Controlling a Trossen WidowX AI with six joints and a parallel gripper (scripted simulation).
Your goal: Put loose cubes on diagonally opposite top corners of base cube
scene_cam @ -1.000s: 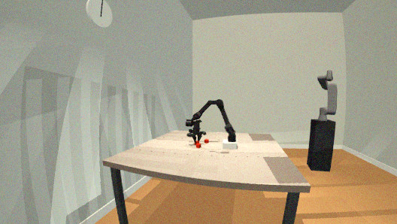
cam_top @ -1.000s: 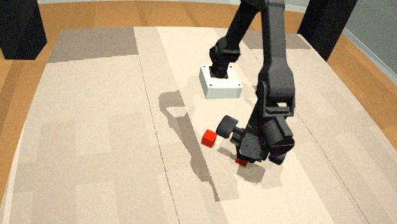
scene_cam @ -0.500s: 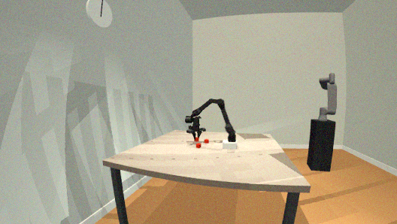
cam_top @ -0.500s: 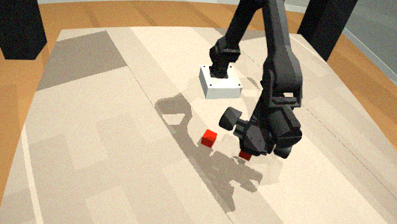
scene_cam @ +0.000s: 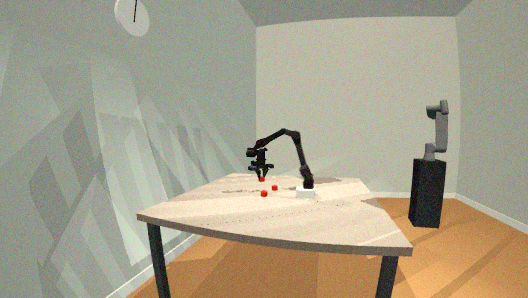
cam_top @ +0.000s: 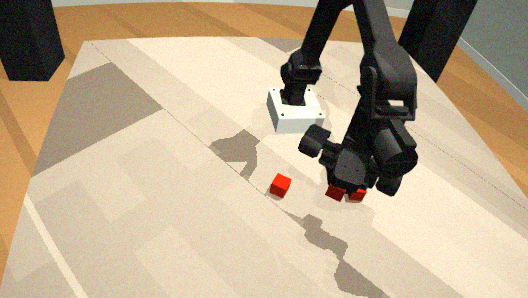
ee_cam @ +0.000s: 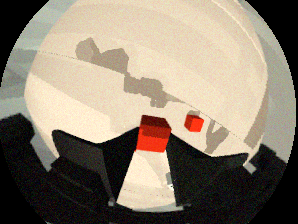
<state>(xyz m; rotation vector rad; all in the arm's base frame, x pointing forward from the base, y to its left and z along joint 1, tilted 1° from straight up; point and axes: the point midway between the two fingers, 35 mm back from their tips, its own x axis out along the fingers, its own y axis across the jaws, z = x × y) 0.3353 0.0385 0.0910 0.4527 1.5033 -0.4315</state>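
I hold one red cube (ee_cam: 154, 136) between the fingers of the gripper (cam_top: 346, 186); the jaws stand at a middle opening, closed on its two sides, and in the exterior view this cube (scene_cam: 261, 178) hangs above the table (scene_cam: 280, 220), not touching it. In the top view I see two red pieces under the gripper: the held cube and, I think, a cube lying below it, but the arm hides them and I cannot tell which is which. Another red cube (cam_top: 280, 184) lies on the table, well apart to the left in the top view; in the wrist view it is a small cube (ee_cam: 194, 121) ahead and to the right of the jaws. I cannot say from these pictures which cube is the fixed base, so the direction of the coming carry remains my guess: toward that separate cube.
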